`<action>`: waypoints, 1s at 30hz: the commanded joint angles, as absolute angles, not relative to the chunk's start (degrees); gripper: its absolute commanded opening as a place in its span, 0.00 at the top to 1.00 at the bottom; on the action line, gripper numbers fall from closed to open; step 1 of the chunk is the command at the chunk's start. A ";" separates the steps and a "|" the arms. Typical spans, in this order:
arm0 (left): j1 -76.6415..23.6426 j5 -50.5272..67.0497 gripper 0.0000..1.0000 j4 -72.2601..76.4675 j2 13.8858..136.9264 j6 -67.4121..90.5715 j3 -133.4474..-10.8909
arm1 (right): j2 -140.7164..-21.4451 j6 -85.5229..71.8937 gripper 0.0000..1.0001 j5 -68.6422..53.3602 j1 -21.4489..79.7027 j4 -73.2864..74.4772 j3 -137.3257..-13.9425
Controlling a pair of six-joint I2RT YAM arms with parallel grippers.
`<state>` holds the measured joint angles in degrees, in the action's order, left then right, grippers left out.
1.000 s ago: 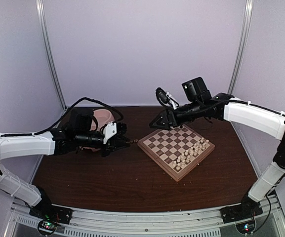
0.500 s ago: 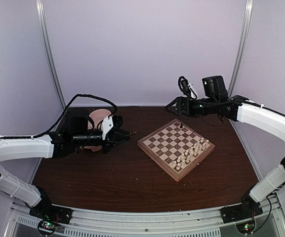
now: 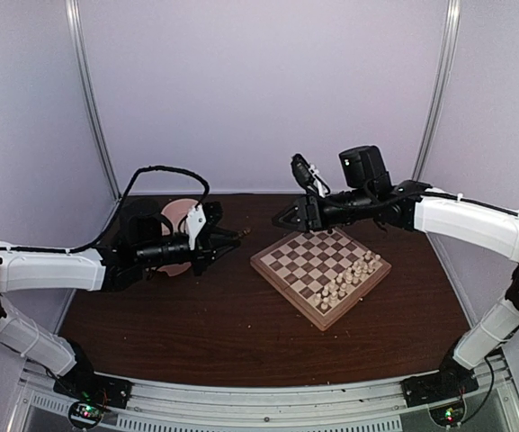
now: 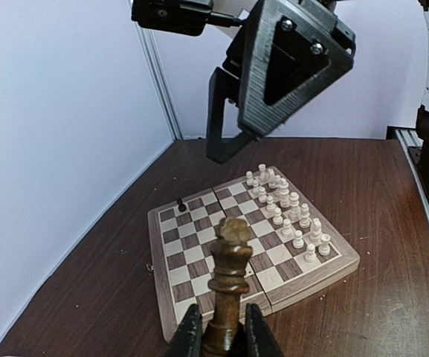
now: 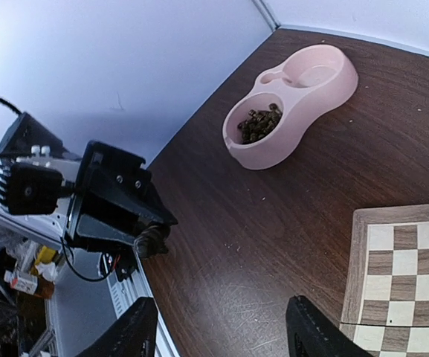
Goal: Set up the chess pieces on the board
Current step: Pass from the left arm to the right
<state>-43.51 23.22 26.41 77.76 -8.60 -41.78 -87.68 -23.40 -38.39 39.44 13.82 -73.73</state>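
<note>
My left gripper [image 3: 235, 236] is shut on a dark brown king [image 4: 229, 271], held nearly level between its fingertips [image 4: 190, 331] above the table, left of the board [image 3: 283, 295]. The board also shows in the left wrist view [image 4: 199, 249], with one small dark piece [image 4: 181, 202] on a far-left square. More dark pieces [image 5: 257, 125] lie in one cup of the pink double bowl [image 5: 292, 104]. My right gripper [image 3: 286, 219] is open and empty, hovering above the board's far-left corner; the right wrist view shows its jaws [image 5: 221, 335] wide apart.
Cream chessmen [image 3: 349, 277] stand in two rows along the board's right edge and show in the left wrist view [image 4: 285, 204]. The pink bowl [image 3: 180, 220] sits behind my left arm. The right gripper hangs high in front of the left wrist camera.
The right gripper first swung right and away from the board, then came back left over its far-left corner. The left gripper has risen slightly with the king.
</note>
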 commanded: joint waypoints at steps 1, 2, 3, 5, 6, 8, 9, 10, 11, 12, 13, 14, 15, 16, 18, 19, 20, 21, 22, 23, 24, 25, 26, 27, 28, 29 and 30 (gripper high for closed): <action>-43.68 23.91 1.00 30.93 78.98 -7.30 -42.05 | -89.60 -22.07 0.45 -40.89 41.53 12.49 -75.84; -43.67 24.18 1.00 31.06 79.15 -7.35 -42.08 | -89.99 -22.54 0.48 -41.94 41.76 11.82 -75.85; -43.68 24.37 1.00 31.23 79.29 -7.44 -42.17 | -90.26 -22.99 0.51 -42.82 41.95 10.57 -75.78; -43.68 24.65 1.00 31.77 79.51 -7.49 -42.09 | -90.73 -23.29 0.53 -44.14 42.59 9.35 -75.68; -43.68 24.76 1.00 31.95 79.60 -7.62 -42.16 | -90.90 -23.23 0.56 -44.76 42.94 8.79 -75.63; -43.68 25.20 1.00 32.08 79.84 -7.80 -42.35 | -91.30 -23.21 0.57 -44.78 43.38 8.47 -75.88; -43.68 25.44 1.00 32.15 80.02 -7.86 -42.50 | -91.60 -23.20 0.57 -44.62 43.53 8.45 -76.05; -43.68 25.53 1.00 32.17 80.13 -7.93 -42.66 | -91.89 -23.20 0.58 -44.40 43.62 8.44 -76.29; -43.68 25.68 1.00 32.10 80.34 -7.91 -42.77 | -92.20 -23.23 0.58 -44.15 43.79 8.35 -76.55; -43.66 26.01 1.00 32.13 80.48 -7.98 -42.91 | -92.53 -23.21 0.61 -44.00 43.92 8.09 -76.74; -43.68 26.14 1.00 32.15 80.66 -7.97 -42.99 | -92.81 -23.28 0.63 -43.91 44.06 7.68 -76.86; -43.68 26.23 1.00 32.24 80.86 -7.86 -43.11 | -93.20 -23.48 0.63 -43.86 44.23 7.24 -77.09; -43.64 26.27 1.00 32.25 80.94 -7.83 -43.15 | -93.52 -23.54 0.63 -43.90 44.41 6.94 -77.32; -43.63 26.30 1.00 32.26 80.99 -7.90 -43.21 | -93.92 -23.59 0.63 -43.94 44.55 6.89 -77.73; -43.68 26.22 1.00 32.01 80.97 -7.99 -43.28 | -94.76 -23.39 0.64 -44.07 44.97 7.17 -78.65; -43.68 26.16 1.00 31.99 80.95 -8.02 -43.28 | -95.27 -23.36 0.64 -44.18 45.07 7.33 -79.12; -43.68 26.18 1.00 31.92 80.88 -8.04 -43.28 | -95.88 -23.33 0.64 -44.21 45.24 7.52 -79.51; -43.68 26.11 1.00 31.91 80.91 -8.11 -43.25 | -96.27 -23.23 0.64 -44.29 45.40 7.73 -79.84; -43.68 26.10 1.00 31.84 80.82 -8.15 -43.29 | -96.64 -23.14 0.64 -44.37 45.50 7.82 -80.11; -43.68 26.10 1.00 31.78 80.80 -8.09 -43.25 | -96.98 -23.12 0.64 -44.34 45.60 7.96 -80.34; -43.68 26.07 1.00 31.73 80.78 -8.16 -43.22 | -97.27 -23.06 0.64 -44.18 45.75 8.04 -80.55; -43.68 26.06 1.00 31.73 80.71 -8.14 -43.16 | -97.58 -23.03 0.64 -44.13 45.79 8.21 -80.82; -43.68 26.14 1.00 31.73 80.69 -8.17 -43.11 | -97.84 -22.95 0.65 -44.06 45.86 8.52 -81.10; -43.68 26.16 1.00 31.73 80.73 -8.17 -43.07 | -98.05 -22.86 0.67 -44.08 45.88 8.71 -81.32; -43.68 26.11 1.00 31.73 80.69 -8.22 -43.07 | -98.27 -22.85 0.71 -44.16 45.92 8.77 -81.44; -43.68 26.09 1.00 31.73 80.76 -8.22 -43.06 | -98.34 -22.92 0.72 -44.28 45.96 8.73 -81.48; -43.67 26.11 1.00 31.77 80.77 -8.23 -43.07 | -98.43 -22.94 0.73 -44.34 45.97 8.66 -81.51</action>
